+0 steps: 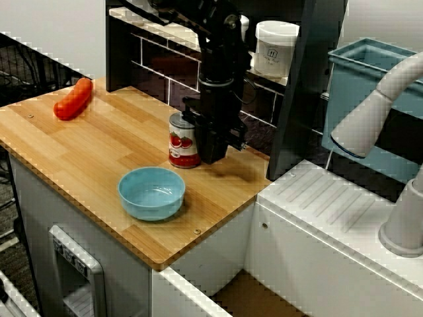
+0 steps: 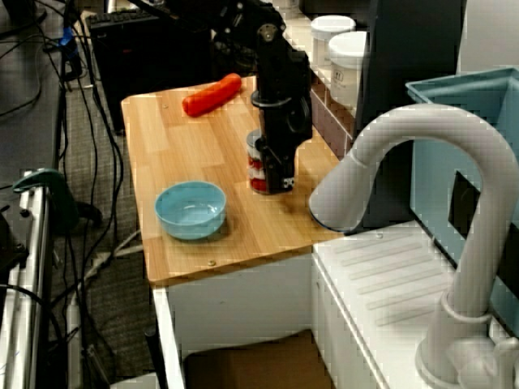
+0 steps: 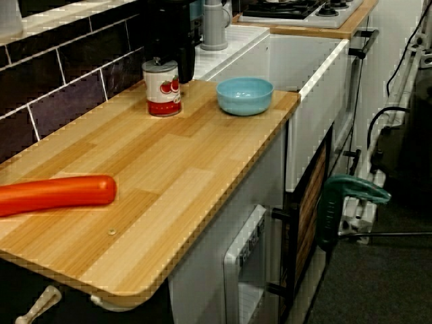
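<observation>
In the high view from the counter's front, the black gripper (image 1: 213,155) hangs at a slant from the arm, its tip low over the wooden counter (image 1: 86,152). A tomato can (image 1: 182,142) stands upright at the gripper's 9 o'clock, right against it. Whether the two touch cannot be told, because the dark fingers merge with the body. A blue bowl (image 1: 151,192) sits at the can's 7 o'clock, near but apart. A red sausage (image 1: 73,99) lies well apart at 10 o'clock, close to the counter's far left edge. A white tub (image 1: 276,48) stands on the shelf at the gripper's 1 o'clock. A white tap (image 1: 377,112) arches in from 3 o'clock.

In the view from the sink end, the gripper (image 2: 280,180) covers the can's right side, and only the left of the can (image 2: 256,166) shows. The jaws are hidden, so neither their opening nor any hold on the can can be read. The bowl (image 2: 190,209) is at the can's 8 o'clock and the sausage (image 2: 212,95) at its 11 o'clock. The tap (image 2: 405,138) fills the foreground.

In the low view along the counter, the can (image 3: 163,88) stands upright near the tiled wall, with the gripper (image 3: 186,66) dark just behind it at 1 o'clock. The bowl (image 3: 244,95) is at the can's 3 o'clock. The sausage (image 3: 57,194) lies in the near foreground at 7 o'clock.
</observation>
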`<state>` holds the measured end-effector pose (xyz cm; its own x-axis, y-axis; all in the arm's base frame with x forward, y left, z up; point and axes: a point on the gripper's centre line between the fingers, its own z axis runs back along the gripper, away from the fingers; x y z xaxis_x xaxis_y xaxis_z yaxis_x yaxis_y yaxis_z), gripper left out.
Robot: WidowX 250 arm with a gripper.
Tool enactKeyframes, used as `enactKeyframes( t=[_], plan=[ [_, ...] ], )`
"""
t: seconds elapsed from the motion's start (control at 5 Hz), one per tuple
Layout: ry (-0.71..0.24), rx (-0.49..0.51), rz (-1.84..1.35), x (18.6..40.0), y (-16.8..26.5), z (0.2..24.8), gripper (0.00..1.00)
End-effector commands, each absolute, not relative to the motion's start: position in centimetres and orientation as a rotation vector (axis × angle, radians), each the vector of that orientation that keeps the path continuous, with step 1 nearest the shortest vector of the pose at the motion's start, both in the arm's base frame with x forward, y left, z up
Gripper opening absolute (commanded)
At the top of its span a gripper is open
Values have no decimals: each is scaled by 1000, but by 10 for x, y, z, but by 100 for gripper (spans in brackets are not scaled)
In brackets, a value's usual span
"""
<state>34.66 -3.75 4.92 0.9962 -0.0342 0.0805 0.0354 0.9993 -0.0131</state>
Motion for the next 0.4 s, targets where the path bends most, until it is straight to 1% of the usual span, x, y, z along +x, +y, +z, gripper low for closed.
enactKeyframes(
  t=[0.0,0.2],
  plan=[
    [-165,-36,12,345,-11,83,0],
    [-167,-46,31,344,1,87,0]
  ],
)
